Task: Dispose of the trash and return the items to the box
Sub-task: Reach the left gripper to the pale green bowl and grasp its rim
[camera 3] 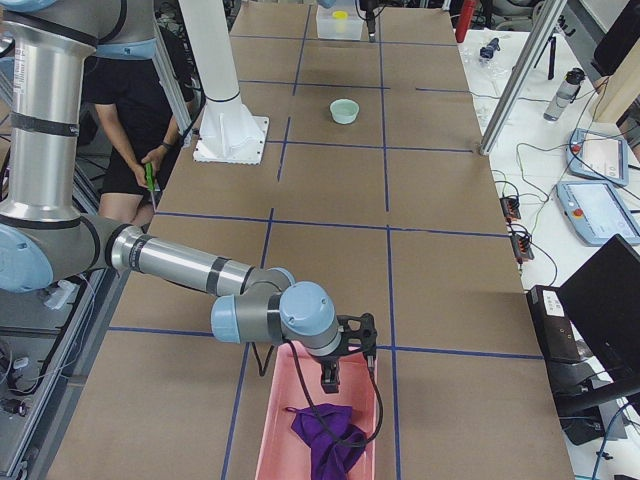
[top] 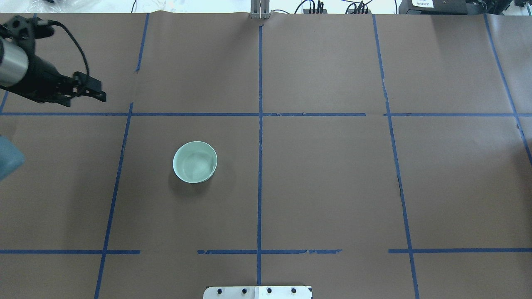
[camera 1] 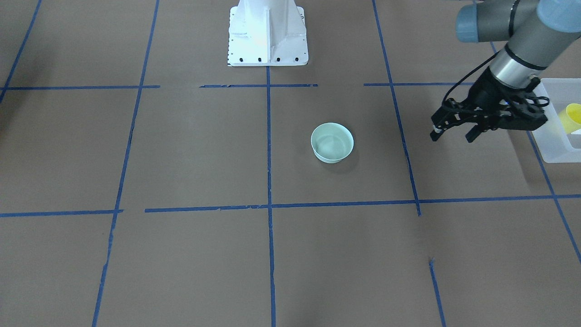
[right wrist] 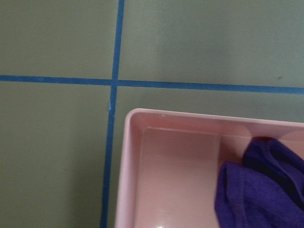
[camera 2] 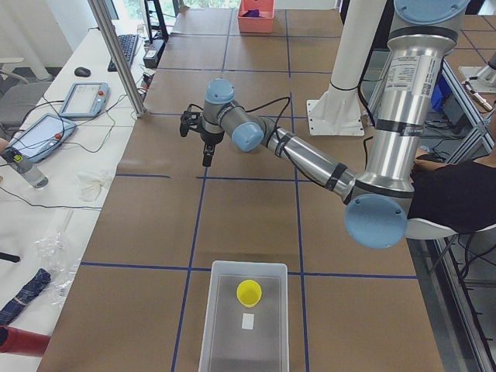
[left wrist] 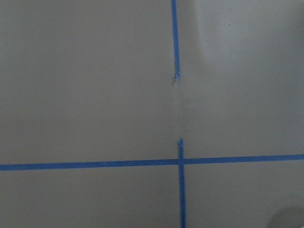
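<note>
A small yellow cup [camera 1: 573, 118] lies inside the frosted-white box [camera 1: 556, 152] at the table's end on my left; both also show in the exterior left view, the cup [camera 2: 249, 292] in the box [camera 2: 225, 325]. My left gripper [camera 1: 454, 135] hovers beside the box on its inner side, open and empty; it also shows in the overhead view [top: 97, 92]. A pale green bowl [camera 1: 332, 143] stands upright mid-table, well apart from it. My right gripper [camera 3: 345, 375] hangs over a pink bin [camera 3: 275, 440]; it is open.
The pink bin [right wrist: 128, 166] holds a crumpled purple cloth [right wrist: 256, 185] at the table's end on my right. The white robot base [camera 1: 268, 45] stands at the table's near edge. Blue tape lines mark the brown table. A person sits behind the robot.
</note>
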### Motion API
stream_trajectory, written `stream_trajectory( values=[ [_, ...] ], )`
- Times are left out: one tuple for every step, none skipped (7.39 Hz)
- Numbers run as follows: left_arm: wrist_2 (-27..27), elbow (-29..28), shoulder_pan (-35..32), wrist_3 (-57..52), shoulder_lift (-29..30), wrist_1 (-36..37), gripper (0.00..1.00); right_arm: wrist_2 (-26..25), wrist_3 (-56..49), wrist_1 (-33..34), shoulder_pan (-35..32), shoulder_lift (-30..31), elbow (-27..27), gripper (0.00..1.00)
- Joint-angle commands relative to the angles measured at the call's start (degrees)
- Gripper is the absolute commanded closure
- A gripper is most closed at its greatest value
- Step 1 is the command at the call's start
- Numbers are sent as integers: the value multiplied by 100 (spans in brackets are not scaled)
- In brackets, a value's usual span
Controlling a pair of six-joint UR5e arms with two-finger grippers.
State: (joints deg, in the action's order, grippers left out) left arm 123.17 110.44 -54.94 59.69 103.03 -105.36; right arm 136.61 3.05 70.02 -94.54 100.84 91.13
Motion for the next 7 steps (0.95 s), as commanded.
stream_trajectory(
  values=[
    [-652,-126,1060,1312,392,-133,0,67,1237,12,636,-12,527,0],
    [-967,-310,1422,1657,594,-134,0,102,1328,46,717,-3,651,0],
    [-1197,-547,1712,1808,674,-239,0,111,1329,325,761,-38,835,0],
    [-1321,-741,1872,1975,675,-475,0,102,1329,354,770,-117,862,0],
    [-1401,-917,2065,2037,675,-547,0,154,1338,320,822,-143,880,0],
    [-1445,-936,2171,2073,666,-547,0,172,1338,293,823,-196,872,0],
    [-1445,-1049,2303,2108,684,-556,0,181,1338,284,814,-275,915,0]
  ],
)
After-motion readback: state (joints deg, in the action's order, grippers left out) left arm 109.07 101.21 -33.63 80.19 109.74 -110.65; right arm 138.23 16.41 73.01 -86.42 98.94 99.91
